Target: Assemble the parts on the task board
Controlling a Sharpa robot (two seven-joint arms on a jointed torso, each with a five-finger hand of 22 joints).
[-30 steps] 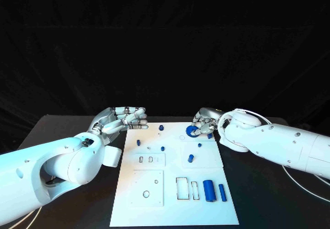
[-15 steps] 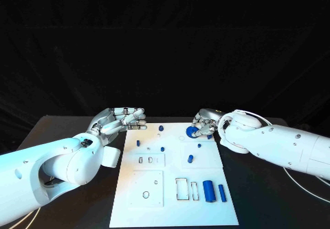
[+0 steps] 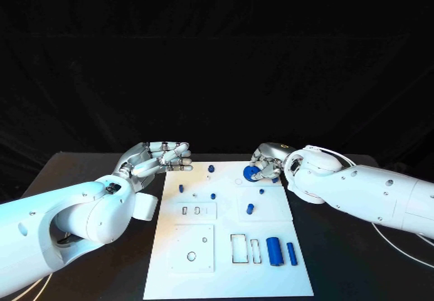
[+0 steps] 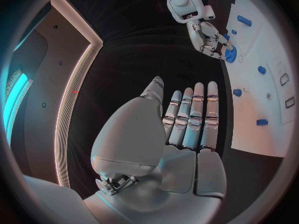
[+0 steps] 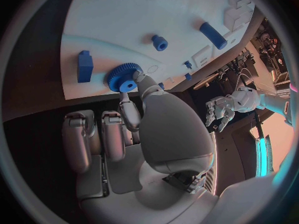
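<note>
Right hand [image 3: 265, 164] is down at the far right corner of the white board [image 3: 226, 263], fingers pinching a blue gear [image 3: 254, 175]. The gear lies flat on the board, its round face up and its hub pointing upward; in the right wrist view the gear [image 5: 123, 78] sits just past the fingertips [image 5: 144, 80], touching them. One gear, that's the count.

Left hand [image 3: 161, 157] hovers off the board's far left corner, above the black table [image 3: 81, 169], holding nothing; in its own wrist view the fingers [image 4: 190, 117] lie straight, side by side, with the thumb apart.

Near the board's right edge, on the near side, two blue cylinders lie side by side, long axes running near to far: a thick one [image 3: 273, 251] and a thinner one [image 3: 292, 253]. One blue block [image 5: 85, 65] stands just beside the gear. Further small blue pegs dot the far half of the board; I can't give a sure count of them.
</note>
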